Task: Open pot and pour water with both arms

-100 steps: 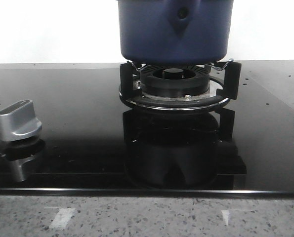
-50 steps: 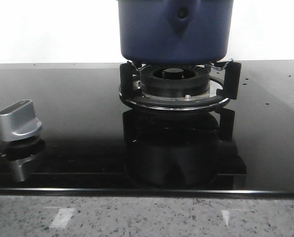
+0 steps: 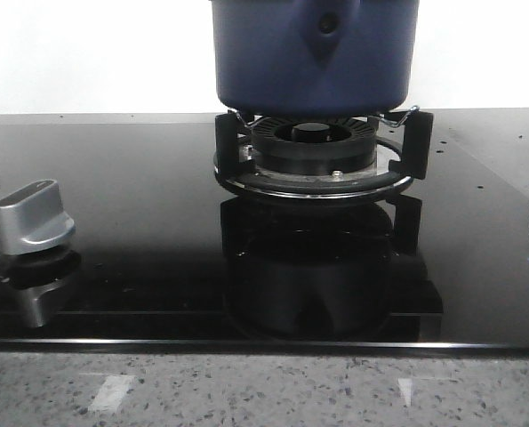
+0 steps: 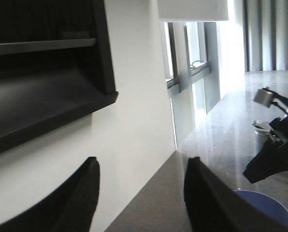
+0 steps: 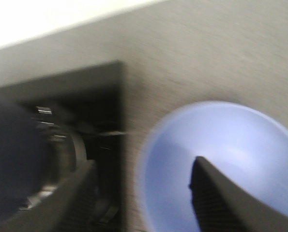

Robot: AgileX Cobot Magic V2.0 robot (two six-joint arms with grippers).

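One dark-blue pot [image 3: 315, 53] sits on one burner [image 3: 314, 156] of a black glass cooktop [image 3: 140, 231], with one silver control knob [image 3: 33, 216]; one light-blue bowl [image 5: 221, 164] and two open grippers complete the count.

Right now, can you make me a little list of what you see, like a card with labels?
pot: big dark-blue pot sitting on the burner stand; its top is cut off in the front view, so the lid cannot be seen
stove: shiny black glass cooktop
knob: silver knob at the front left
bowl: light-blue bowl, looks empty, beside the cooktop
left gripper: open, holding nothing
right gripper: open, over the bowl, picture blurry
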